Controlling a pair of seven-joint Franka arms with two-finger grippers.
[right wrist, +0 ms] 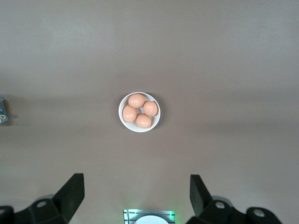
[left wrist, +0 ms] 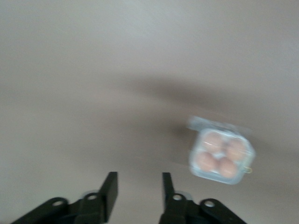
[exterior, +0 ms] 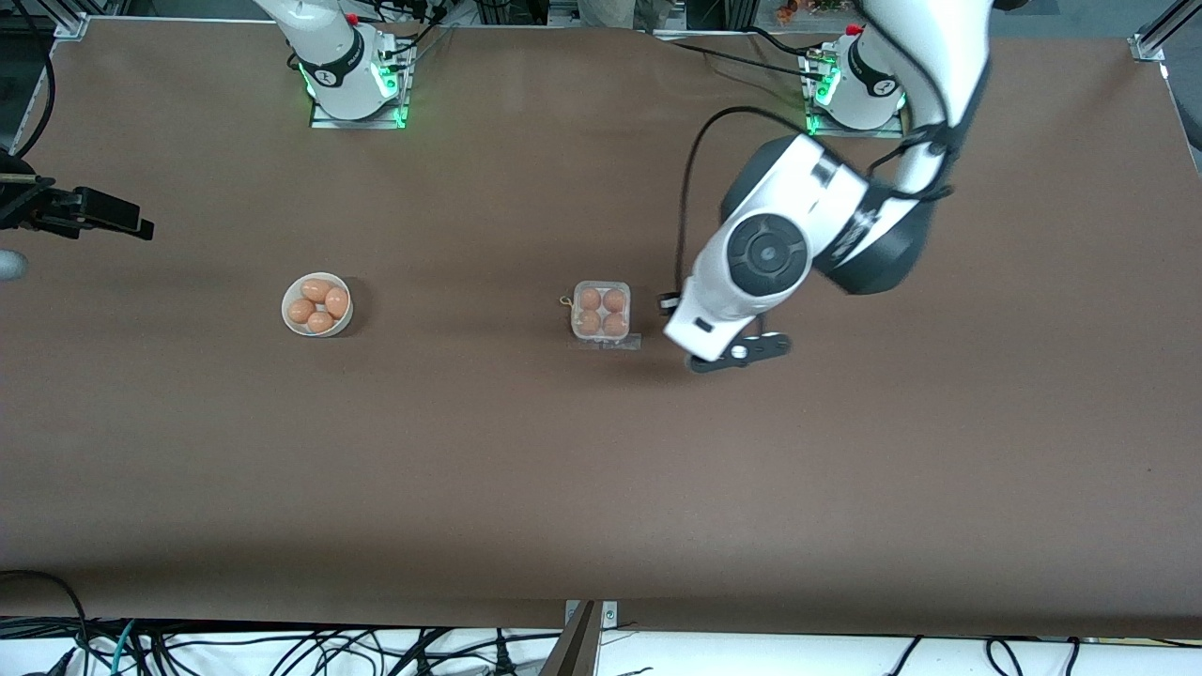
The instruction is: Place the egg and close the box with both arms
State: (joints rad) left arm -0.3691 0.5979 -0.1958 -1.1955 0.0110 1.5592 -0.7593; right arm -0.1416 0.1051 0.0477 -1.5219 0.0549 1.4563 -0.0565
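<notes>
I see the box (exterior: 601, 313) at mid-worktop, all four cells filled with eggs (exterior: 601, 311), and I judge the lid closed or nearly so; a clear flap edge shows on its side nearer the front camera, so I cannot tell whether it has latched. The box is square, with no real long axis; its sides run roughly parallel to the worktop (exterior: 601, 488) edges, and I take the hinge to be on the nearer side.

The left hand (left wrist: 139, 189) hangs over bare worktop just beside the box, toward the left arm's end, fingers a little apart and holding nothing. If it sweeps low, it could clip the light box and slide it, or pop the lid.

The bowl (exterior: 317, 304), holding four eggs, sits well apart toward the right arm's end. The right hand (right wrist: 137, 191) waits high above the bowl, fingers spread wide, empty.
</notes>
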